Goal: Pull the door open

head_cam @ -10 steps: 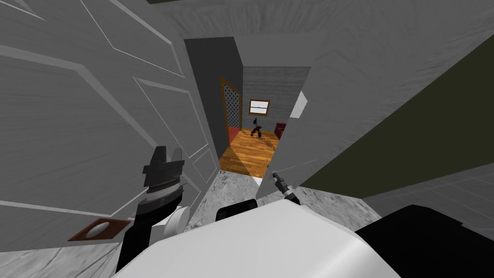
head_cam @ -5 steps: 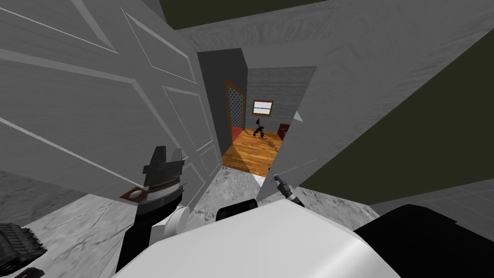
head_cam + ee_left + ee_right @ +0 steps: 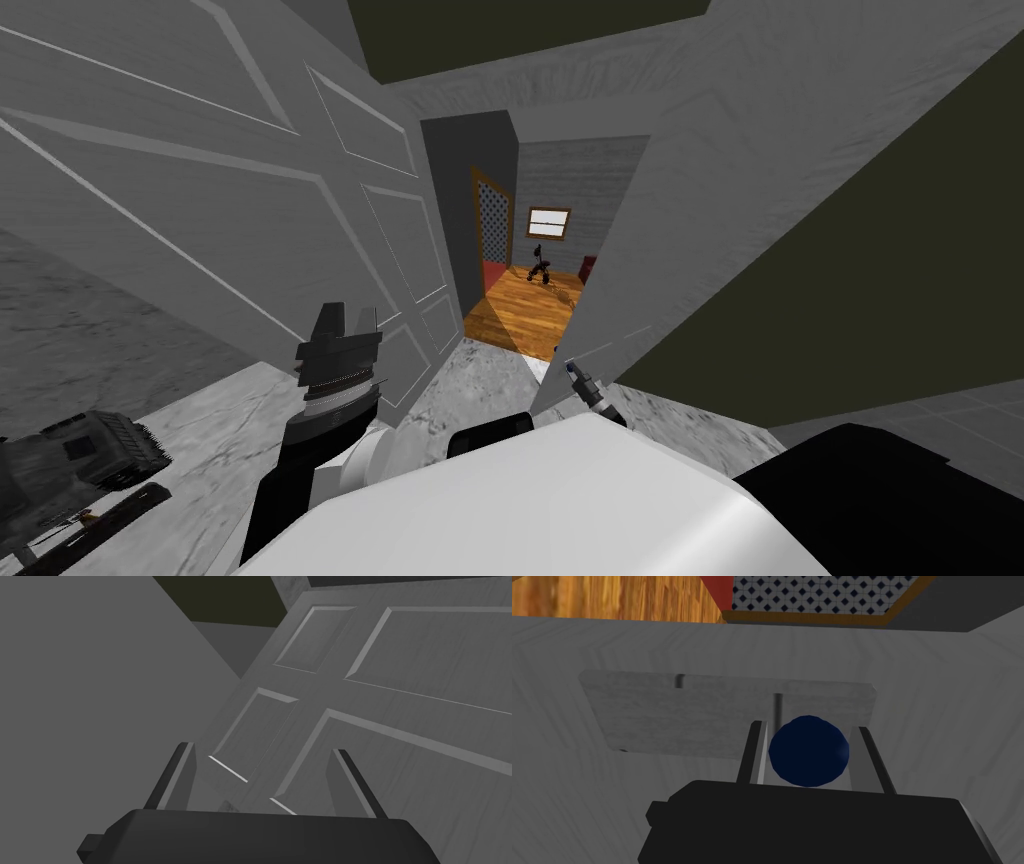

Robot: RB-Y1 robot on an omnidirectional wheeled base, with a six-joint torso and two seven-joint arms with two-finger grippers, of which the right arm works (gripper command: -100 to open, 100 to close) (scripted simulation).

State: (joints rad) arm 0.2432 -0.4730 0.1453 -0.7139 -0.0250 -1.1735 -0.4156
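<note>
While the left gripper is hanging spread, the right gripper is pinching the dark blue door knob.

Room beyond the gap, and the grey floor nearby

A wood-plank floor is seen through the gap, with a small wood-framed window set in the grey far wall. A black object stands on the planks below it, and a dark red item is placed near that. A wood-framed panel patterned with dark diamonds is set beside the planks. Nearer, a dark ridged object is seen lying on the mottled grey floor. A dull olive surface is shown at the right.
</note>
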